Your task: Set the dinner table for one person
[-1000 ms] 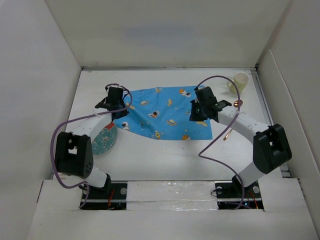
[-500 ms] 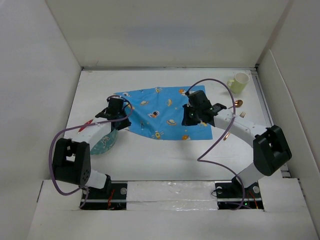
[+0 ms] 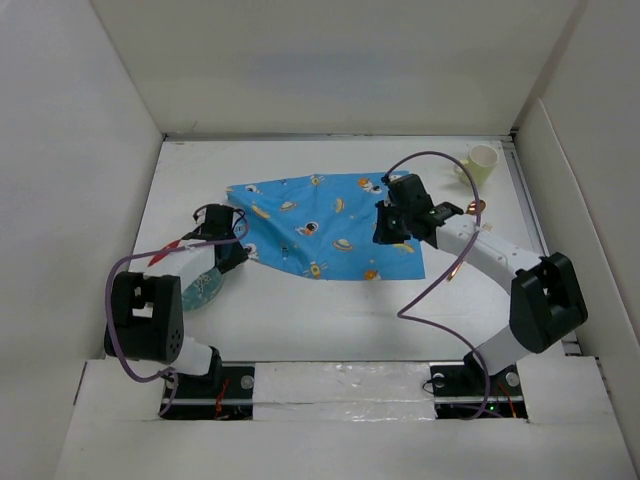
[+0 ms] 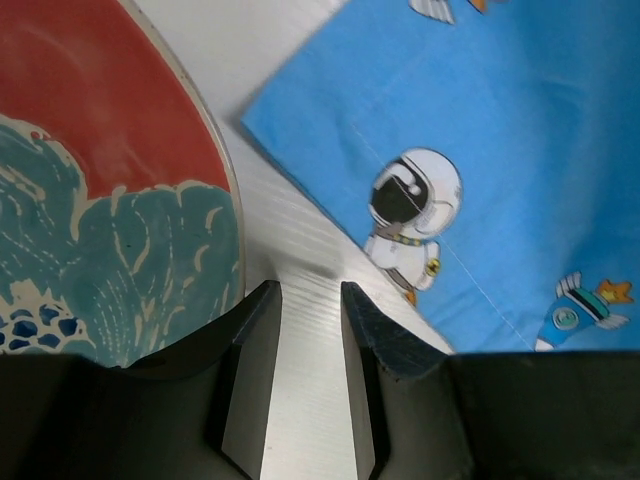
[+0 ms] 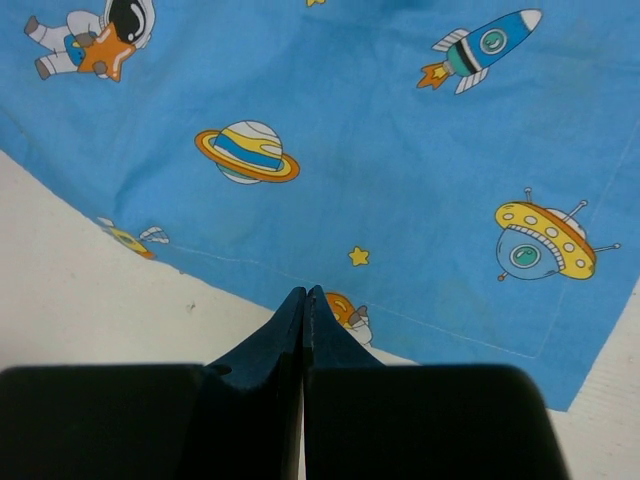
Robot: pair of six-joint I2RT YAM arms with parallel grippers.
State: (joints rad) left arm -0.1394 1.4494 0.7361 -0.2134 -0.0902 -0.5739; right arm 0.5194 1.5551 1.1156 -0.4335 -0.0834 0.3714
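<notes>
Only the blue placemat [image 3: 325,225] is laid, askew at the middle of the white counter [image 3: 330,310]; the plate [image 4: 100,180] at 8 o'clock, cup [image 3: 482,162] at 2 o'clock and cutlery [image 3: 476,208] at 3 o'clock lie off it, so most of the setting looks undone. The left hand [image 4: 310,295] hangs spread and empty between plate rim and cloth corner, the right hand [image 5: 303,295] pressed together, pinching nothing, over the mat's near hem; open counter lies toward 6 o'clock.

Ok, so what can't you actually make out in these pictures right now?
Plate: top view, mostly under the left arm; left wrist view, cut off by the edge.
Cutlery: top view, partly behind the right arm, too small to tell pieces.
Cup: top view, contents too small to see.
</notes>
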